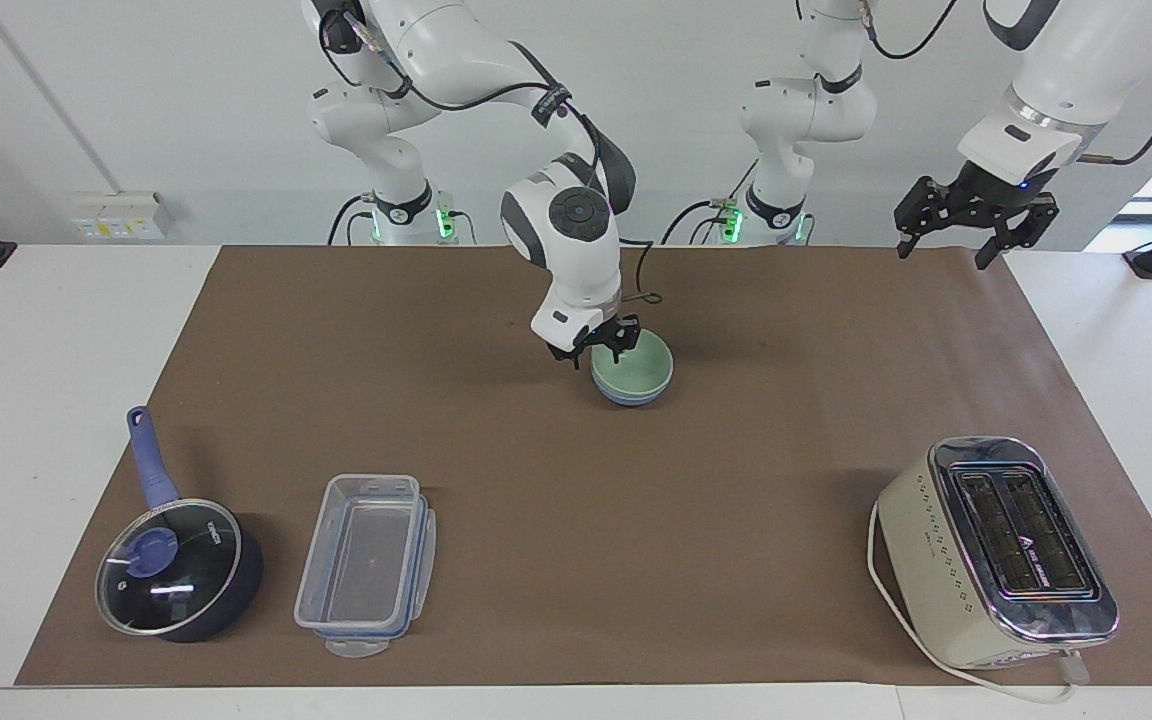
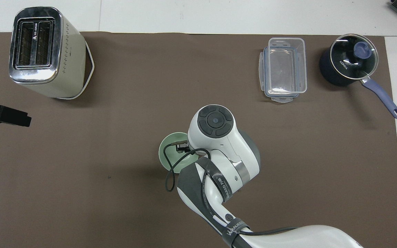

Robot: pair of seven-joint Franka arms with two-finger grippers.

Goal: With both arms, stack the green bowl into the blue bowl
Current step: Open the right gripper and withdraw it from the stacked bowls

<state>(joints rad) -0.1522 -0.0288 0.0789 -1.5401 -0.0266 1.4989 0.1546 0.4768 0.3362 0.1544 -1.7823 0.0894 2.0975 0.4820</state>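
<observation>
The green bowl [image 1: 641, 368] sits nested in the blue bowl [image 1: 631, 398] near the middle of the brown mat; only the blue bowl's lower wall shows. My right gripper [image 1: 599, 352] is open just above the green bowl's rim, on the side toward the right arm's end, and holds nothing. In the overhead view the right wrist covers part of the green bowl [image 2: 170, 155]. My left gripper [image 1: 946, 248] is open and empty, raised over the mat's edge at the left arm's end; it also shows in the overhead view [image 2: 3, 115].
A cream toaster [image 1: 996, 550] [image 2: 43, 51] stands farthest from the robots at the left arm's end. A clear plastic container [image 1: 366, 565] [image 2: 284, 69] and a dark blue lidded saucepan [image 1: 176, 570] [image 2: 348, 63] sit at the right arm's end.
</observation>
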